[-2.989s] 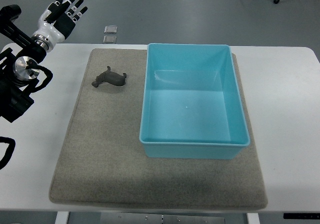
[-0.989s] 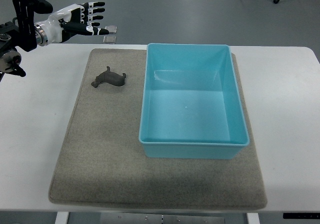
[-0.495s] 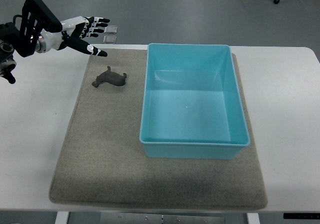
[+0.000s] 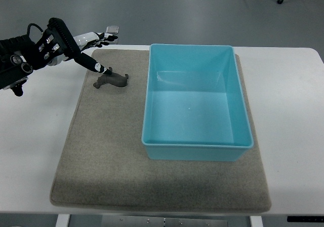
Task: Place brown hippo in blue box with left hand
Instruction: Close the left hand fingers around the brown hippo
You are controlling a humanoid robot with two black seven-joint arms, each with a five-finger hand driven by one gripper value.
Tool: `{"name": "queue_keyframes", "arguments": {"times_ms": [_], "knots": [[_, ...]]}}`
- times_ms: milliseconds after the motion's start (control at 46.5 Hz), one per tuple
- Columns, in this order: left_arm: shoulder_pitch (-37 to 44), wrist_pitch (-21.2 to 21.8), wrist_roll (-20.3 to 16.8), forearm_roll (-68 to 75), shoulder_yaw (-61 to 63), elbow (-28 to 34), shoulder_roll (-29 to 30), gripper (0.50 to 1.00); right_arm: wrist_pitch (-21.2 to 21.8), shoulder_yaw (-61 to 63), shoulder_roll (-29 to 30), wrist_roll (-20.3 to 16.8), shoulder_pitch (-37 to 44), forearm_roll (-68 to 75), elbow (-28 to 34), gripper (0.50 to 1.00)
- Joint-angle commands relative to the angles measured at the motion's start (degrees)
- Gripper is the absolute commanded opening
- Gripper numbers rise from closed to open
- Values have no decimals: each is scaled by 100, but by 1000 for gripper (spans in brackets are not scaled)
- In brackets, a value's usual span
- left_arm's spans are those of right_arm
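Right now the left hand is hovering spread and empty at upper left, the brown hippo lying just lower right, lengthwise toward the blue box.

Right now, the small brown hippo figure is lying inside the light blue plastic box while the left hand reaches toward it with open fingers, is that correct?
Not quite. In the top view the small brown hippo figure lies on the grey felt mat, left of the light blue plastic box, which holds nothing. The rest stands: the left hand reaches toward it with open fingers.
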Motion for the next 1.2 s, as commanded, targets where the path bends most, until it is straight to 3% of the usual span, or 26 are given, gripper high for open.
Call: {"name": "queue_keyframes", "arguments": {"times_ms": [0,301,796,1183], "knots": [[-21,104,-2,2,153,0,-29,945,-1,0,0,0,0,0,-5,936],[-74,490,-2,2,602,26,-161,943,-1,0,0,0,0,0,3,936],[-92,605,-2,19,883,44,-231,896,-1,0,0,0,0,0,-6,936],[-100,789,7,19,944,53,-293,894,-1,0,0,0,0,0,-6,936]]}}
